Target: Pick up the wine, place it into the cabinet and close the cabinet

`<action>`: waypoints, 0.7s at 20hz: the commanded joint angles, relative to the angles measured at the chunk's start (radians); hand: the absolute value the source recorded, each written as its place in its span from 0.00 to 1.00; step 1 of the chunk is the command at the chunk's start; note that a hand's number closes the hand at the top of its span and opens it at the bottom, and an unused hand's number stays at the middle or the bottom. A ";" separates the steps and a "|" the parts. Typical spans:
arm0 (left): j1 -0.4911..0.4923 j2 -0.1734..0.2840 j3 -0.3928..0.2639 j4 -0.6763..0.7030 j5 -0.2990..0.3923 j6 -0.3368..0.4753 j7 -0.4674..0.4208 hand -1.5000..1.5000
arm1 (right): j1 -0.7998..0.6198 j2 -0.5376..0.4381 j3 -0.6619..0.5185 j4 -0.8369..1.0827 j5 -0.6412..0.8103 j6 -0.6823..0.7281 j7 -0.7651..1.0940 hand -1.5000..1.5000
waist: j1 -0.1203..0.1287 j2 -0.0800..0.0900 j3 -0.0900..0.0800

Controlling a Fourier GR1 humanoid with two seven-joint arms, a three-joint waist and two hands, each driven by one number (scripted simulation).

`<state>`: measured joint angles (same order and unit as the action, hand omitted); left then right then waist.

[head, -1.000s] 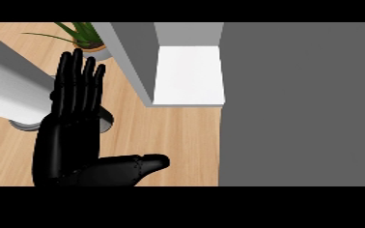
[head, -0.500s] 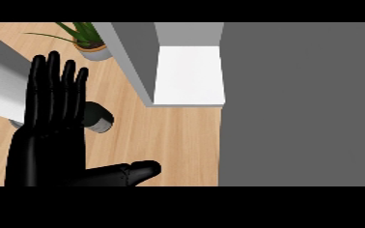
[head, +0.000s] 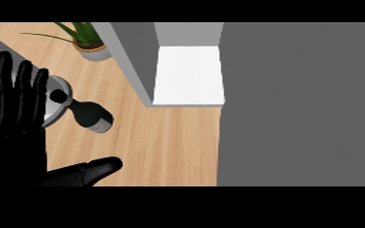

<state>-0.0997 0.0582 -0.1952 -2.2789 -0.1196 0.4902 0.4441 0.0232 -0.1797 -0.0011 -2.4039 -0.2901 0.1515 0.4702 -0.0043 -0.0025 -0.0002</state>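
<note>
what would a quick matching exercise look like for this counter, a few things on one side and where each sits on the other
Things:
1. wine bottle
2. potted plant
3. left hand
4. cabinet shelf

Places:
A. far left corner of the counter
B. white, inside the open cabinet
C. on the wood, beside a round metal lid
D. left edge of the view, fingers straight

Pairs: 1-C, 2-A, 3-D, 4-B
</note>
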 commanded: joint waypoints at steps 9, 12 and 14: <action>-0.019 0.060 0.254 0.078 0.175 -0.075 -0.030 0.00 | -0.036 -0.022 -0.074 -0.106 -0.116 -0.004 0.091 0.00 | -0.004 0.002 0.000; 0.120 0.072 0.308 0.033 0.263 -0.136 -0.068 0.00 | 0.029 0.041 -0.004 -0.146 -0.030 -0.022 0.063 0.00 | 0.001 0.000 -0.001; 0.090 0.065 0.312 0.064 0.271 -0.135 -0.060 0.00 | 0.017 0.026 0.005 -0.188 -0.034 -0.034 0.119 0.00 | -0.002 0.000 -0.001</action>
<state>-0.0118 0.1136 0.0557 -2.2449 0.0868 0.3812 0.3859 -0.0213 -0.1751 -0.0287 -2.4023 -0.2940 0.1445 0.5127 -0.0040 -0.0019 -0.0005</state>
